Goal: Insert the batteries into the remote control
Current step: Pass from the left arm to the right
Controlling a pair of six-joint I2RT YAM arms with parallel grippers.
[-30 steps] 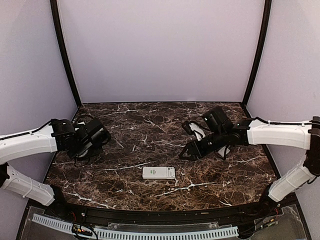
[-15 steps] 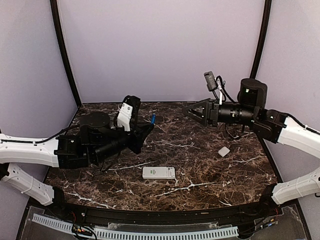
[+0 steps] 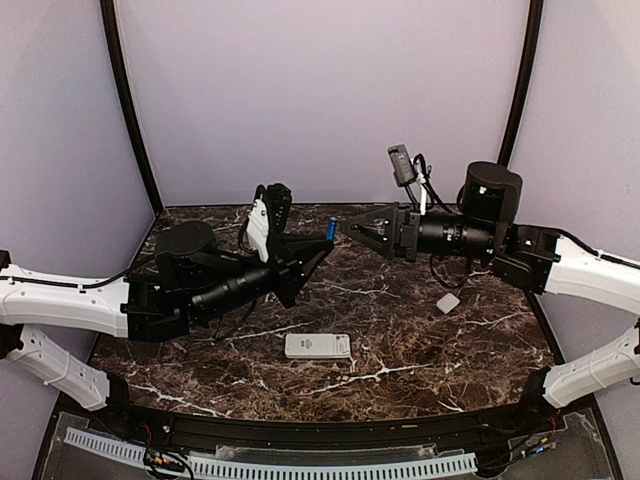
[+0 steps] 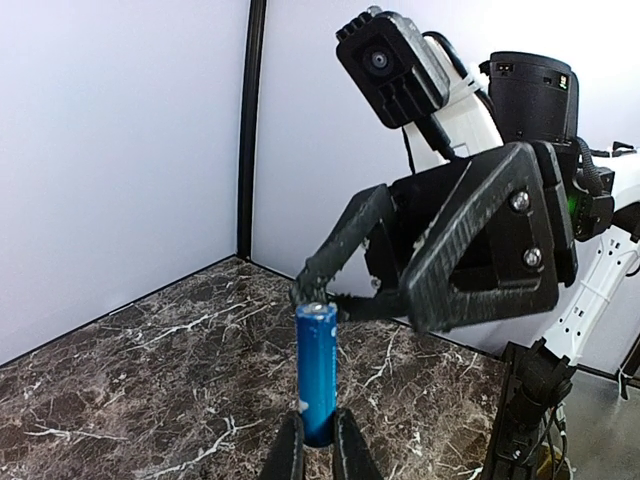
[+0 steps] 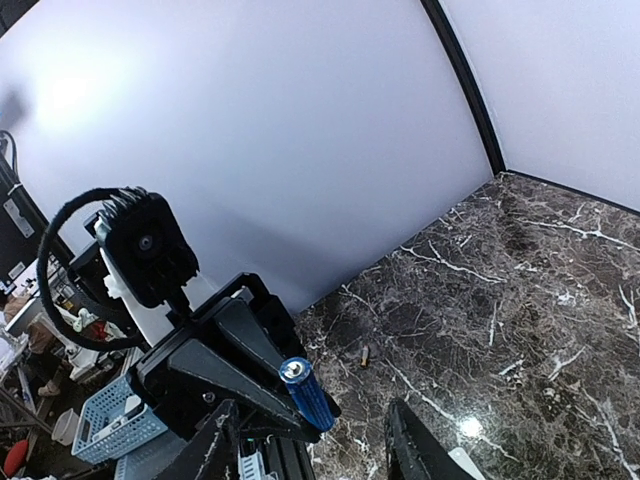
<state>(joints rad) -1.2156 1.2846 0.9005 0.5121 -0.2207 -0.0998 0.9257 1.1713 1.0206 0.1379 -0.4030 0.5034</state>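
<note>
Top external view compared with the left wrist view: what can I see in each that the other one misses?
Only the top external view shows the remote control lying on the table, with a small white piece further right. Only the left wrist view shows how the left fingers pinch the battery by its lower end, with the right fingers spread open near its top. Both show the blue battery held up above the marble table.

My counter (image 3: 330,300) reads as polished dark brown marble, glossy enough to throw back a light spot. The battery (image 4: 317,372) wears a shiny blue wrap with a bare metal cap. The left pincer (image 3: 322,245) and right pincer (image 3: 348,228) look like matt black plastic, faintly ribbed, with bright metal screw heads on the right one. The arm shells (image 3: 60,298) are smooth white plastic.
</note>
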